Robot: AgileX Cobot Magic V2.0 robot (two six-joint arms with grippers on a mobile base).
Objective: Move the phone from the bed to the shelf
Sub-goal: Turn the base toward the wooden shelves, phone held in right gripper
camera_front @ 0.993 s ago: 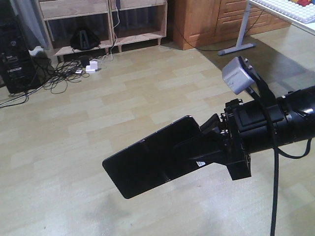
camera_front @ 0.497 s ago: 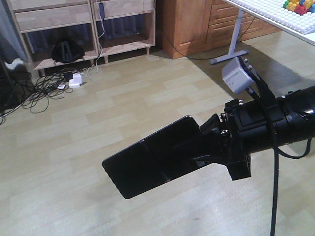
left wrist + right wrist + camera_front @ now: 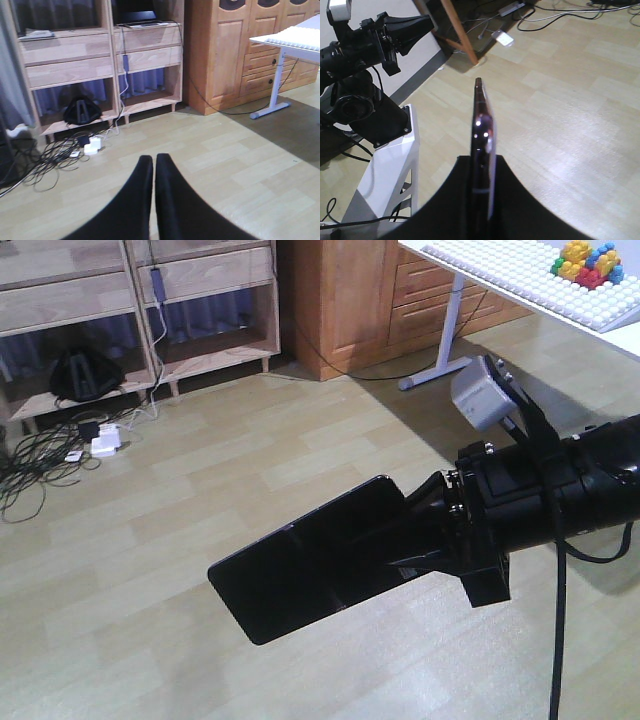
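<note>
Since 1 second ago the scene has swung: the shelf has slid toward the left edge of the front view and a white tabletop with toy bricks has come in at upper right, while the phone sits at the same spot in the frame. Your right end effector is clamped on 1 end of the phone and carries it above bare floor, well apart from the shelf, with the bed out of view. Your left end effector is pressed closed with nothing between its 2 fingers. Watch the overhang: most of the phone sticks out past the fingers, so a sharp turn or stop of the base could make it pivot or slip, and a drop here would land on hard floor. On approach, that long free end could strike a plank before the fingers reach a compartment and lever the phone loose. At the shelf's foot lie cables that could foul the base.
</note>
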